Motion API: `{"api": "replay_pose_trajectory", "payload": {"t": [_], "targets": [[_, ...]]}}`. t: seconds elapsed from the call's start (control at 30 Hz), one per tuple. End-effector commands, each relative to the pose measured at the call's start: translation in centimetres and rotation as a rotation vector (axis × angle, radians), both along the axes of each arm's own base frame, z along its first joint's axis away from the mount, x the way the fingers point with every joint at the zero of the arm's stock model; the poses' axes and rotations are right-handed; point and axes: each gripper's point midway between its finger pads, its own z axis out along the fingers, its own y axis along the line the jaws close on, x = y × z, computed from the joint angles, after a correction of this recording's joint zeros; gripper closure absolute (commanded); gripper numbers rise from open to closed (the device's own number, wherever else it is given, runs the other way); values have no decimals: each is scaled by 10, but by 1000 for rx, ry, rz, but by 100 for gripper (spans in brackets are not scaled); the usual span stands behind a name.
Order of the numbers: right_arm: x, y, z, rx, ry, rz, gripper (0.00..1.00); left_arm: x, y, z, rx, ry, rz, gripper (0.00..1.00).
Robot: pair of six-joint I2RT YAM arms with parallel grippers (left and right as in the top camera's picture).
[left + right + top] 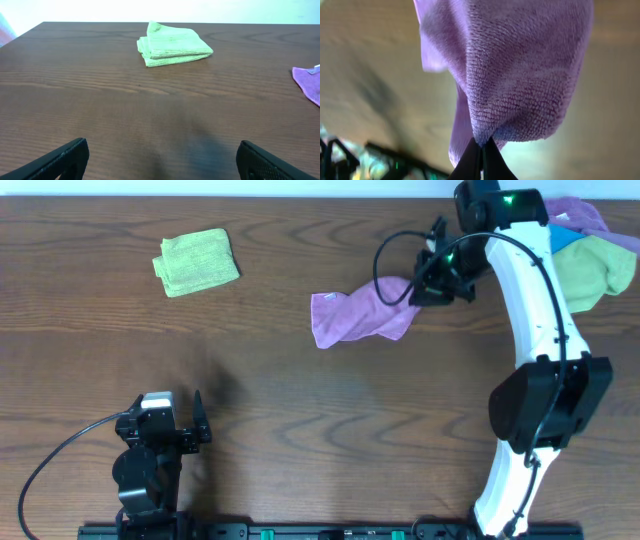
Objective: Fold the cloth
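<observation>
My right claw (428, 286) is clamped shut on one end of the cloth (358, 320). In the right wrist view the two dark fingertips (472, 161) meet in a point, with a fold of purple terry pinched between them, and the pile of the fabric fills the picture just ahead of them. From overhead, the cloth runs away from that claw as a twisted, bunched strip towards my left arm's side. Its far end is spread flatter on the tabletop (300, 410). The gripped end is clear of the wood.

My left claw (161, 155) stands wide open over bare tabletop and holds nothing. One corner of the cloth shows well off to its right. A folded lime-green cloth (172, 44) lies ahead of it, well apart. A heap of other cloths (592, 262) sits on the far side of my right arm from the claw.
</observation>
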Motion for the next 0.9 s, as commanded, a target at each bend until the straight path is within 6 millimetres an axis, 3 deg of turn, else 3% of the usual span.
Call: {"api": "replay_pose_trajectory", "payload": {"t": [0.0,0.13,0.37,0.57,0.7,0.87], "targets": [[-16,3,10,-17,3,87,98,-1,-3,-14,12,32,-23,5],[-32,12,10,-49,19,201,98,-1,-3,-14,12,33,-23,5],[-46,50,22,-87,-88,358,98,-1,-3,-14,12,33,-23,5],[-50,44,34,-124,-286,316,98,-1,-3,-14,12,32,-23,5],[-77,34,38,-115,-348,306,98,-1,-3,-14,12,32,-23,5],[-132,18,15,-120,-260,301,98,-1,-3,-14,12,33,-23,5]]}}
